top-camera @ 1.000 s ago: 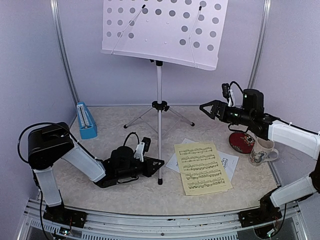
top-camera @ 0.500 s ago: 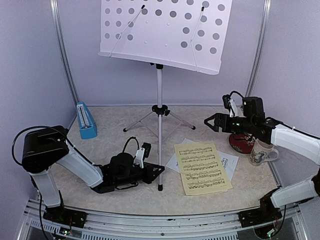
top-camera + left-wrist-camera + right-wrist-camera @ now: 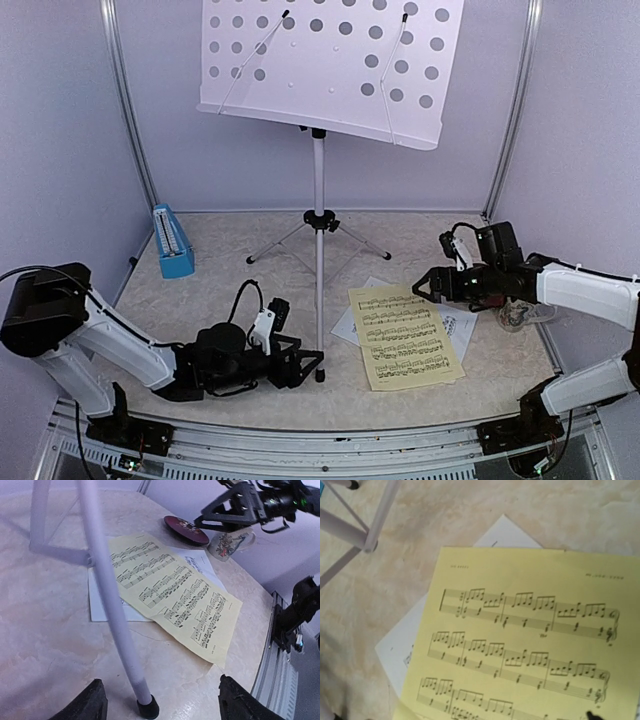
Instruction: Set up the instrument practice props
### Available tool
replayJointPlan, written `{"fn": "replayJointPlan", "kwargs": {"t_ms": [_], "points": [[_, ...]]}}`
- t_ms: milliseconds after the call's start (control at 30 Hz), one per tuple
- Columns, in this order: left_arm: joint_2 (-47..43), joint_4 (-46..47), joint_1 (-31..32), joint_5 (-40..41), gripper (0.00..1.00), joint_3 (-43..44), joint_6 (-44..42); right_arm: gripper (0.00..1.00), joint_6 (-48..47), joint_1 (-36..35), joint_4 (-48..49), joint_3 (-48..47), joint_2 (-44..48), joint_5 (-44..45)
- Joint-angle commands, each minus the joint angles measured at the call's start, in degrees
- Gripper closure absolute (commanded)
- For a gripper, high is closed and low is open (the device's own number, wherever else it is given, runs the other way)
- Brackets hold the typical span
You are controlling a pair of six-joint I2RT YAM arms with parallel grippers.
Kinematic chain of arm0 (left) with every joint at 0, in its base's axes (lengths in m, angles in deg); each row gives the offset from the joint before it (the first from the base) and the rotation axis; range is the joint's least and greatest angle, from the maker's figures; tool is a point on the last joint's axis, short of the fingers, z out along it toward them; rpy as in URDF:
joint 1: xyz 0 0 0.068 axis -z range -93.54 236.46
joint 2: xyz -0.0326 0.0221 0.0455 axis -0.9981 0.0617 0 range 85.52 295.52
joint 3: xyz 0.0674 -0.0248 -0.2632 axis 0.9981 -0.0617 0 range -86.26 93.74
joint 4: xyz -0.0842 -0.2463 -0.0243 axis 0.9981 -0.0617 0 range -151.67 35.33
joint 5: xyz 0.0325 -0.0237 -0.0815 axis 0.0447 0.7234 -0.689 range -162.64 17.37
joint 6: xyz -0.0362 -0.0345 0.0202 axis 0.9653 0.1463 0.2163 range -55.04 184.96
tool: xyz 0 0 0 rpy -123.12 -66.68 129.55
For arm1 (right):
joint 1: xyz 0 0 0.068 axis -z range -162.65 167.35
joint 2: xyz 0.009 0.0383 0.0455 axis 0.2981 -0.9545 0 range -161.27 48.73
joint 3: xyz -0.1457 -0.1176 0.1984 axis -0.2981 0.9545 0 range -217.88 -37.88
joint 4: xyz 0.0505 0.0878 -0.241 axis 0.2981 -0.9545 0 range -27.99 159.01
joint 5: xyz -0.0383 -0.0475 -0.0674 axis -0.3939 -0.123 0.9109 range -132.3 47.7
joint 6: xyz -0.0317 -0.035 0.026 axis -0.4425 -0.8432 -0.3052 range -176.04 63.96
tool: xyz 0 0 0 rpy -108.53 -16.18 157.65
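The silver music stand [image 3: 319, 250] stands mid-table, its white perforated desk [image 3: 330, 65] high at the back. My left gripper [image 3: 306, 364] lies low at the stand's near leg [image 3: 107, 590]. It is open, one jaw on each side of the black foot [image 3: 148, 709] and clear of it. The yellow sheet [image 3: 405, 335] lies flat over the white sheet [image 3: 458, 325], right of the pole. My right gripper [image 3: 426, 286] hovers open and holding nothing over the yellow sheet's [image 3: 530, 635] far right corner. The blue metronome [image 3: 172, 242] stands at the far left.
A patterned mug [image 3: 227, 542] and a dark red disc [image 3: 186, 529] sit at the right edge, behind my right arm. The stand's other two legs [image 3: 285, 238] spread toward the back. Purple walls close in on the left, back and right.
My left gripper has opened off the stand's near leg and drawn back a little. My right gripper has come down toward the yellow sheet. The stand's desk shifted slightly early on.
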Motion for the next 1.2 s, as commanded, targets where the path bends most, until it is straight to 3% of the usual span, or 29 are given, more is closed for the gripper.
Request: {"fn": "replayJointPlan", "kwargs": {"t_ms": [0,133,333,700,1167], "points": [[-3.3,-6.8,7.9,11.7,0.22,4.3,-18.8,0.1,-0.6,1.5,1.9,1.4,1.6,-3.4],[0.9,-11.1,12.9,12.0,0.21,9.5,-36.5,0.07,-0.9,3.8,4.3,2.5,4.2,-6.2],[7.3,-16.4,13.5,5.1,0.23,17.2,-50.6,0.06,-1.2,8.2,5.9,4.2,7.6,-9.3],[18.9,-22.2,14.3,7.5,0.26,27.7,-62.4,0.05,-2.1,15.1,7.1,6.4,6.9,-15.0],[26.3,-27.3,14.4,10.9,0.36,35.5,-71.3,0.06,2.3,16.5,11.4,10.4,6.7,-17.1]]}}
